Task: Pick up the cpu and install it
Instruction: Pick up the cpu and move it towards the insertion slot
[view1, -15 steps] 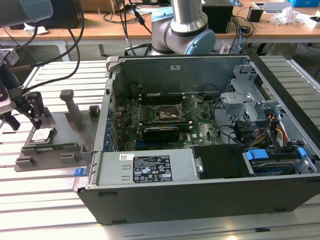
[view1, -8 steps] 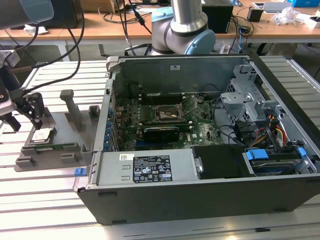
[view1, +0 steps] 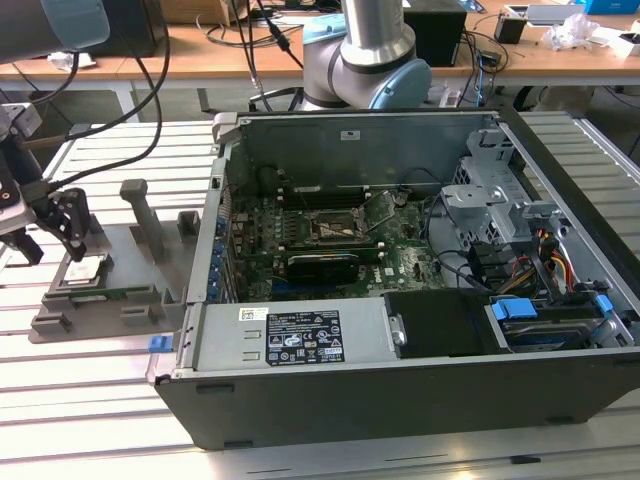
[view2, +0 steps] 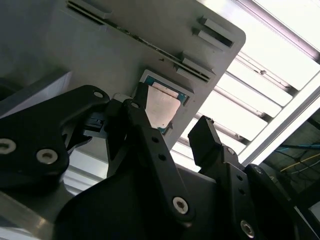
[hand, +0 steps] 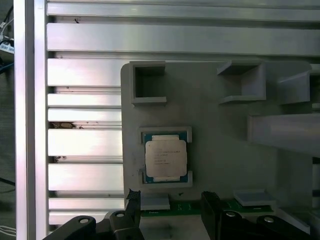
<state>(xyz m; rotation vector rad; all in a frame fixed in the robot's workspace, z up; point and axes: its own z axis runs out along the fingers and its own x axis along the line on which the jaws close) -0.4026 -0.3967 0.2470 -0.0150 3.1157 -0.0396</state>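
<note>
Currently the gripper (view1: 57, 252) hangs over the grey fixture plate (view1: 120, 250) at the exterior view's left. Its 2 black fingers (hand: 212, 207) are spread apart with nothing between them. The cpu (hand: 166, 156) lies flat in a shallow recess of the plate, silver top up with the green rim showing at the edges. In the first wrist view it sits just beyond the fingertips, roughly in line with the gap between them. The open computer case (view1: 400, 400) stands beside the plate on the slatted aluminium table (view1: 90, 400). The motherboard socket (view1: 335, 228) is well apart from the cpu.
</note>
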